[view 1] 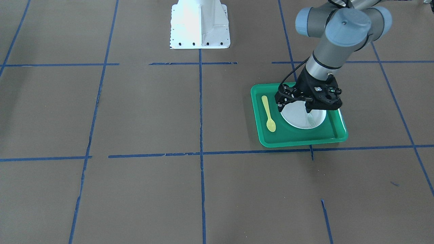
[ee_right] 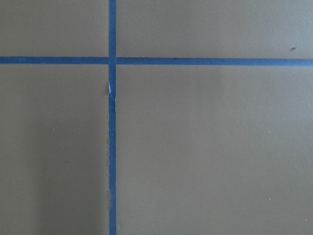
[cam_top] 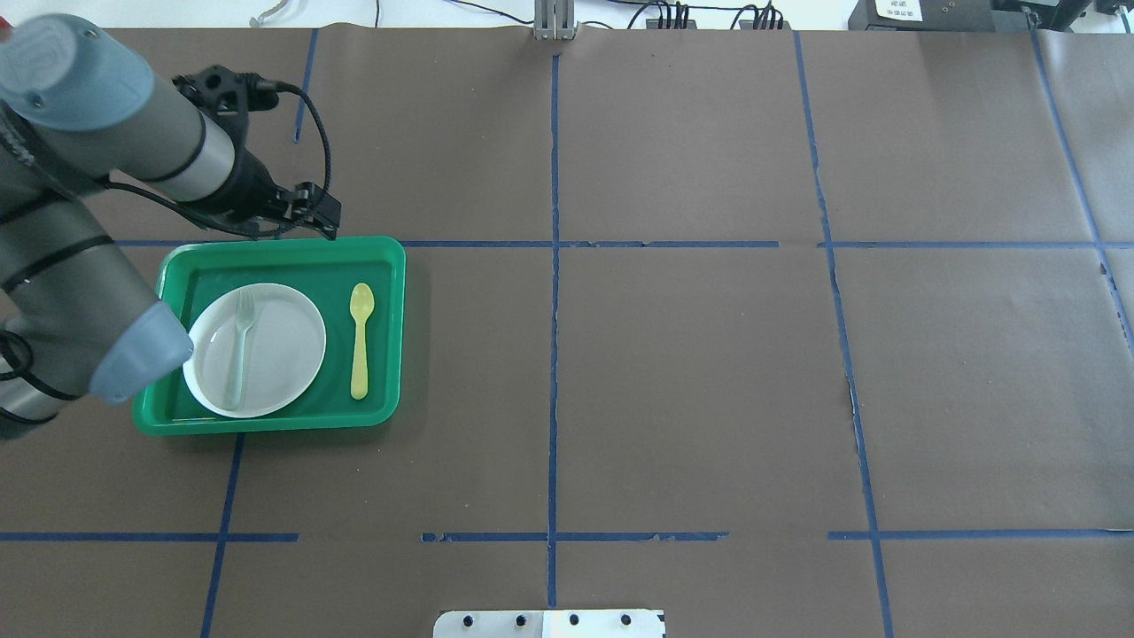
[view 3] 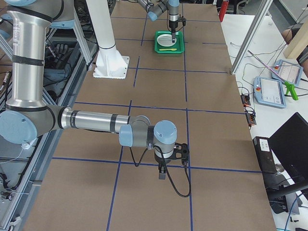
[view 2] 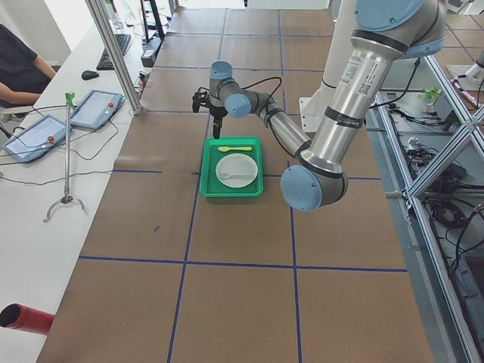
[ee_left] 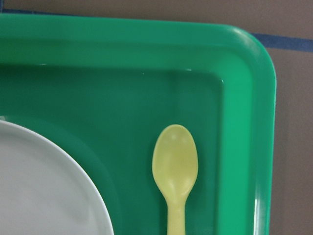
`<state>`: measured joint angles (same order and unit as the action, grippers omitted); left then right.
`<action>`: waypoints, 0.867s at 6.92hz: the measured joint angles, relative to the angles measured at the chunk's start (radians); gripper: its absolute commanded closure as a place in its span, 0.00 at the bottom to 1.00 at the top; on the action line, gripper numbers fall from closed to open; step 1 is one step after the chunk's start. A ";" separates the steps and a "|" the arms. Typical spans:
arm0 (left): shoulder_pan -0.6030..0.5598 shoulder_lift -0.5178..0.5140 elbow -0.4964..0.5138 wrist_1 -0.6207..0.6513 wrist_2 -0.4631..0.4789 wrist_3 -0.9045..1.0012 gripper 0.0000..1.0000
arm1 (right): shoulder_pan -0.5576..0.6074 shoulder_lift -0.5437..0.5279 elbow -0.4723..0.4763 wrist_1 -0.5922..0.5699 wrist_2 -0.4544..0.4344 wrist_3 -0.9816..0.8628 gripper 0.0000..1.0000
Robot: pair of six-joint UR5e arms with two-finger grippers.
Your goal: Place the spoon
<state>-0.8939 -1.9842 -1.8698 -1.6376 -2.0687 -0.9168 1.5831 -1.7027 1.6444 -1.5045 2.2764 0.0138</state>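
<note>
The yellow spoon (cam_top: 360,341) lies flat in the green tray (cam_top: 399,310), just right of the white plate (cam_top: 283,346), bowl towards the far edge. It also shows in the front view (view 1: 270,115) and the left wrist view (ee_left: 175,166). A pale fork (cam_top: 239,346) lies on the plate. My left gripper (view 1: 295,109) hangs above the tray's far edge, apart from the spoon, pointing down; its jaws look open and empty. My right gripper (view 3: 162,174) shows only in the exterior right view, low over bare table; I cannot tell whether it is open or shut.
The brown paper table cover has a grid of blue tape lines (cam_top: 554,266). The robot's white base plate (view 1: 200,25) stands at the table's near side. The right wrist view shows only paper and a tape crossing (ee_right: 112,60).
</note>
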 measured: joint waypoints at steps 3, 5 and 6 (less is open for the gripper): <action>-0.274 0.106 -0.043 0.097 -0.129 0.440 0.00 | 0.000 0.000 0.000 0.000 0.000 0.000 0.00; -0.426 0.195 0.064 0.096 -0.151 0.790 0.00 | 0.000 0.000 0.000 0.000 0.000 0.000 0.00; -0.483 0.236 0.117 0.094 -0.154 0.890 0.00 | 0.000 0.000 0.000 0.000 0.000 0.000 0.00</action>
<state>-1.3774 -1.7483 -1.7531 -1.5437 -2.2224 -0.0272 1.5831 -1.7027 1.6444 -1.5048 2.2764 0.0137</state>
